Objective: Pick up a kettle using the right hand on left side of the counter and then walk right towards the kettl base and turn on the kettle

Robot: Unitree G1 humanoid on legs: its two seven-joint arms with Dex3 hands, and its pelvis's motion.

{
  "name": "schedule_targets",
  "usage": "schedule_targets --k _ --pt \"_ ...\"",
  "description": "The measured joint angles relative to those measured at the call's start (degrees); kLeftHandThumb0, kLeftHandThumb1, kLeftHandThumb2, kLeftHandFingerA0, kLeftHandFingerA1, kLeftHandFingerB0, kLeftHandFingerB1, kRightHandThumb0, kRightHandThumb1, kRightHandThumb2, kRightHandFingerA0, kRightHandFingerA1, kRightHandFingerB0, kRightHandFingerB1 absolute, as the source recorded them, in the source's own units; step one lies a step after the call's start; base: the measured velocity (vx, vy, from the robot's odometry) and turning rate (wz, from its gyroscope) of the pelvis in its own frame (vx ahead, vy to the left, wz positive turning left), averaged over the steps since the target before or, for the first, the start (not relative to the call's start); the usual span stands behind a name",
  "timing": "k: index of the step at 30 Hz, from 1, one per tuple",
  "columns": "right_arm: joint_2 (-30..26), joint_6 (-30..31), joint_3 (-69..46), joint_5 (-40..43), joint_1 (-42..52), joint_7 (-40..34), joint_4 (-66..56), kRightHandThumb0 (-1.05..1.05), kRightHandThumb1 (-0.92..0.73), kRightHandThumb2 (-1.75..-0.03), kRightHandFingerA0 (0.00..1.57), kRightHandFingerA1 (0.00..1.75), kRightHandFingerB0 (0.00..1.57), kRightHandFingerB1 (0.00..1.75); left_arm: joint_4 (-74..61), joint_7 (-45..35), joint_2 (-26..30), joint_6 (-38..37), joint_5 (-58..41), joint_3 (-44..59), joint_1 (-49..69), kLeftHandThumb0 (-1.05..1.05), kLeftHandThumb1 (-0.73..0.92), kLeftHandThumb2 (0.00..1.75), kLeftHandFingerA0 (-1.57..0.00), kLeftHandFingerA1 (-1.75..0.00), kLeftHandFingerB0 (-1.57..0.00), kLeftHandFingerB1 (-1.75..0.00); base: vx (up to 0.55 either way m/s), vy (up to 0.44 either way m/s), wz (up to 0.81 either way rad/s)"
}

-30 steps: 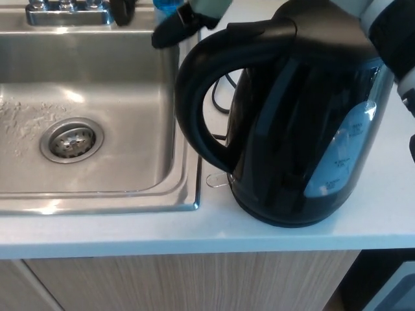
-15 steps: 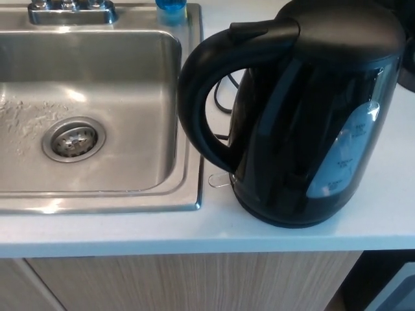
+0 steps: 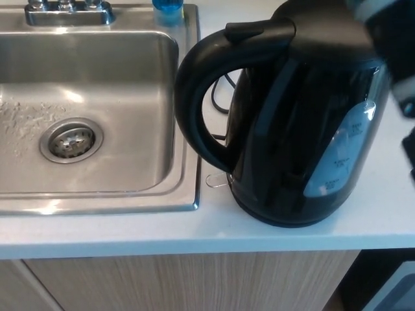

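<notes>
A black electric kettle point(image 3: 305, 123) stands upright on the white counter point(image 3: 194, 236), just right of the sink. Its big curved handle point(image 3: 194, 97) faces left, and a clear water window point(image 3: 343, 155) shows on its right side. A small translucent switch lever point(image 3: 217, 180) sticks out at its foot. Whatever is under the kettle is hidden by its body. My right arm point(image 3: 392, 45) comes in blurred at the top right, over and beside the kettle's right shoulder; the hand itself is too blurred to read. My left hand is out of the picture.
A steel sink point(image 3: 162, 194) with a round drain point(image 3: 71, 140) fills the left half. A faucet base point(image 3: 65, 10) and a blue bottle point(image 3: 168, 8) sit at its back rim. A black cord point(image 3: 220, 97) runs behind the kettle. Wood cabinet fronts point(image 3: 188, 282) lie below the counter edge.
One second ago my arm reached over the kettle's top toward the sink rim. Half a second ago it had almost left the picture. Now it is back, blurred, at the kettle's upper right. The kettle has stayed put.
</notes>
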Motion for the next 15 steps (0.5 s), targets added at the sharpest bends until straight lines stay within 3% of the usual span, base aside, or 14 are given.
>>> schedule_targets --k 5,6,7,11,12,14,15 --pt "4.59 1.80 1.58 -0.88 10.36 1.20 -12.17 -0.55 -0.76 -0.63 0.96 0.88 0.36 0.38 -0.08 0.00 -0.53 0.00 0.00 -0.06 -0.58 -0.05 0.53 1.06 -1.13 -0.98 -0.95 -0.87 0.00 0.000 0.00" --pt "5.16 2.06 1.85 -1.04 11.89 1.42 -13.91 -0.47 -0.77 -0.63 0.96 1.26 0.31 0.38 -0.09 0.00 -0.57 0.00 0.00 -0.06 -0.64 -0.08 0.57 1.01 -1.11 -0.95 -0.97 -0.87 0.00 0.000 0.00" --pt "6.20 2.56 2.30 -1.33 14.50 1.79 -16.97 -0.47 -0.72 -0.63 1.01 1.28 0.31 0.38 -0.11 0.00 -0.64 0.00 0.00 -0.06 -0.74 -0.05 0.56 1.04 -1.13 -0.94 -0.99 -0.86 0.00 0.000 0.00" --pt "8.76 3.62 4.42 -2.39 24.01 2.66 -26.12 -0.47 -0.72 -0.63 1.01 1.28 0.31 0.38 -0.15 -0.03 -0.80 0.00 0.00 -0.06 -1.04 -0.05 0.56 1.04 -1.13 -0.94 -0.99 -0.86 0.00 0.000 0.00" --pt "9.26 3.94 4.95 -2.65 26.46 2.94 -28.49 -0.47 -0.71 -0.61 1.08 1.10 0.36 0.37 -0.18 -0.05 -0.85 0.01 -0.01 -0.06 -1.10 -0.06 0.55 1.06 -1.14 -0.97 -0.96 -0.90 0.00 0.000 0.00" --pt "9.91 4.64 6.09 -3.18 31.52 3.36 -33.10 -0.47 -0.70 -0.61 1.09 1.10 0.37 0.38 -0.24 -0.06 -0.97 0.01 -0.01 -0.06 -1.18 -0.06 0.59 1.00 -1.14 -0.93 -0.97 -0.88 0.00 0.000 0.00" --pt "10.15 4.91 6.94 -3.41 34.56 3.53 -35.53 -0.45 -0.66 -0.59 1.10 1.11 0.39 0.38 -0.28 -0.05 -1.08 0.01 -0.01 -0.06 -1.22 -0.08 0.55 1.07 -1.12 -0.99 -0.95 -0.91 0.00 0.000 0.00"
